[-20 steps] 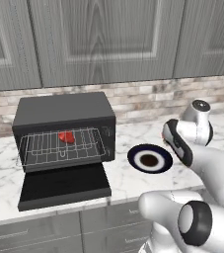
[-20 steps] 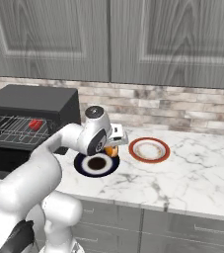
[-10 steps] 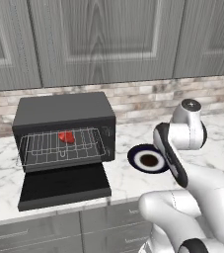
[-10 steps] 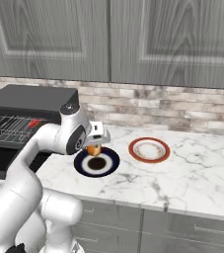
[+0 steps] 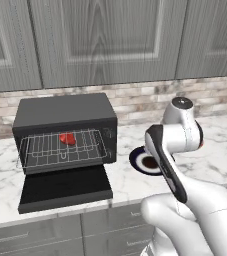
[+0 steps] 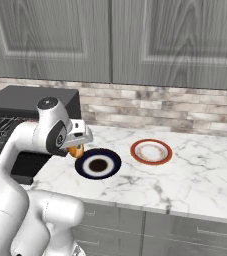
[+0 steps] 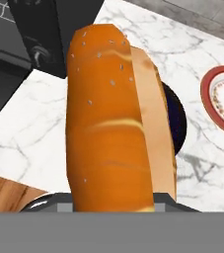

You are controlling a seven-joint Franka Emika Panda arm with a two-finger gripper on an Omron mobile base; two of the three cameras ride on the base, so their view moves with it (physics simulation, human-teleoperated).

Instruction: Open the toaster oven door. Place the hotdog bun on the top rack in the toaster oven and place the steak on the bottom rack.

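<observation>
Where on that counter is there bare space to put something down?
Bare marble lies right of the red-rimmed plate, toward the counter's far end, and along its front edge. It is crowded between the toaster oven and dark plate, where the bun hangs.

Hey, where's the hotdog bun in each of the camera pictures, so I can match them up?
Left base view: hidden behind the arm.
Right base view: the hotdog bun hangs left of centre in the gripper.
Hand view: bun at centre, upright.
Shared landmark: the dark blue plate.
</observation>
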